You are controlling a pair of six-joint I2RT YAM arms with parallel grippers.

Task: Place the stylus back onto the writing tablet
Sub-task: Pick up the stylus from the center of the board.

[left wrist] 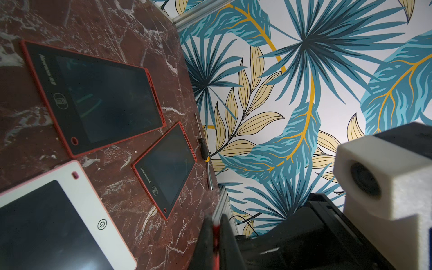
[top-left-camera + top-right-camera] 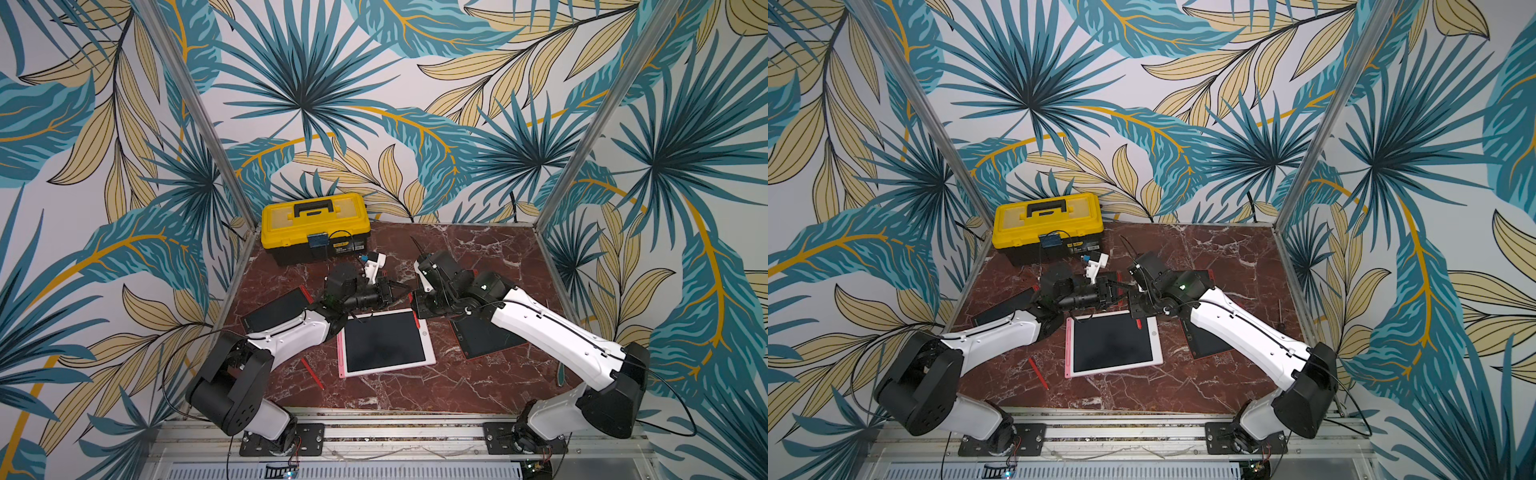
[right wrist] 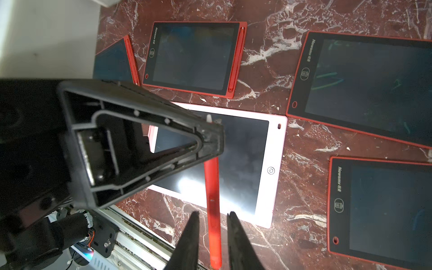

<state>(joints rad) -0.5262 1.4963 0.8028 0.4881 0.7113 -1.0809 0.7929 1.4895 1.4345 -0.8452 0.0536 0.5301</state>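
Right wrist | L jaws clamp red stylus (image 3: 211, 187) | R jaws narrow, straddling it | white tablet (image 3: 275, 145) below | red tablets (image 3: 194, 56) nearby

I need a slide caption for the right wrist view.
Left pincer grips the red stylus over the white tablet; right pincer open around it.

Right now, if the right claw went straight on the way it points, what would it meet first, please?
Probably the left claw, which is clamped on the slim red stylus running between the open jaws of the right claw; depth is unclear.
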